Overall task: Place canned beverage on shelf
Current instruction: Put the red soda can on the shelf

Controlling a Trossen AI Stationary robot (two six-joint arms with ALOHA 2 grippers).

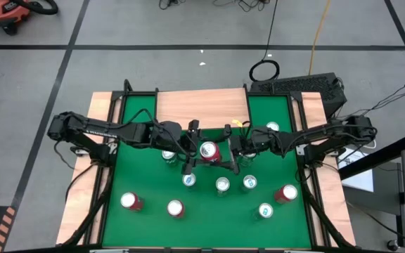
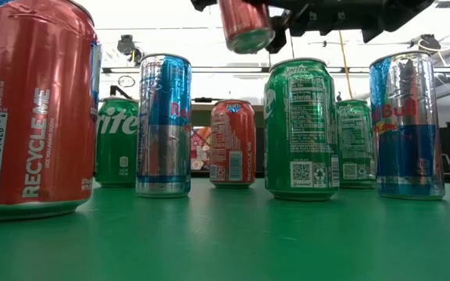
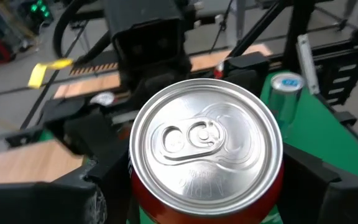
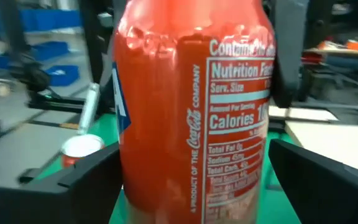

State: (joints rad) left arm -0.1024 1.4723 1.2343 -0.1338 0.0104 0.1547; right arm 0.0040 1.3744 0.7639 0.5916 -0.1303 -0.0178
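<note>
Above the table, left gripper (image 1: 190, 151) jaws clamp the red can (image 1: 208, 150); right gripper (image 1: 229, 151) jaws stand apart.

I work in a robotics lab or workshop, not a home. My green table (image 1: 136, 176) stands on a bare grey taped floor (image 1: 153, 24); a red shop vacuum (image 1: 9, 10) sits at eleven o'clock, loose cables (image 1: 318, 31) trail at one o'clock, and blue storage bins (image 4: 48, 53) line the room behind.

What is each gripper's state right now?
Left gripper: closed on the raised red can.
Right gripper: open, fingers flanking that can.
</note>
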